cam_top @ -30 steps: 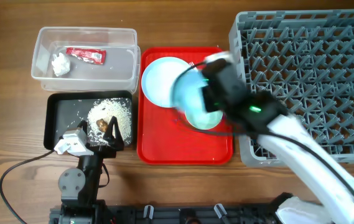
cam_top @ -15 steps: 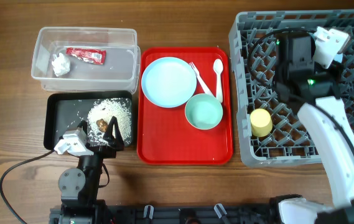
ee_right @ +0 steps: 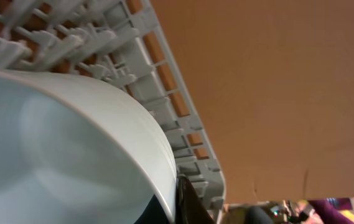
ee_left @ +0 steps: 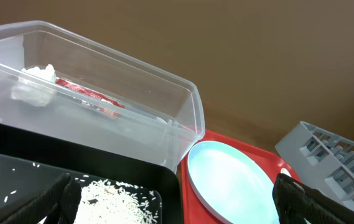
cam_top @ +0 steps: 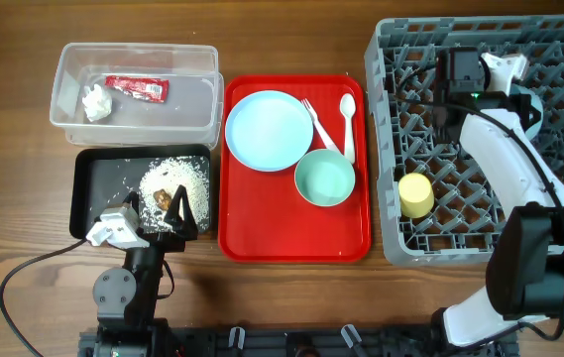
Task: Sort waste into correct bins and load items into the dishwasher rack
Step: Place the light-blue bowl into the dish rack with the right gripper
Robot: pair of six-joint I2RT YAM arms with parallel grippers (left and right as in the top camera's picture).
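My right gripper (cam_top: 448, 94) is over the right part of the grey dishwasher rack (cam_top: 559, 149). It is shut on the rim of the small pale blue bowl (ee_right: 71, 143), which fills the right wrist view against the rack's pegs (ee_right: 145, 81). A yellow cup (cam_top: 416, 195) lies in the rack. The pale blue plate (cam_top: 269, 130), mint bowl (cam_top: 325, 179), white fork (cam_top: 316, 124) and spoon (cam_top: 348, 124) sit on the red tray (cam_top: 291, 233). My left gripper (cam_top: 153, 213) is open and empty over the near edge of the black tray (cam_top: 93, 178), which holds rice (cam_top: 177, 177) and a brown chunk (cam_top: 164, 196).
The clear tub (cam_top: 192, 109) behind the black tray holds a red wrapper (cam_top: 137, 88) and crumpled tissue (cam_top: 95, 101). In the left wrist view the tub (ee_left: 102, 124), the plate (ee_left: 232, 180) and a rack corner (ee_left: 332, 162) show ahead of the open fingers (ee_left: 177, 205).
My right arm carried the small pale blue bowl from above the red tray to the rack's right part, then turned a lot. The left arm has not moved.
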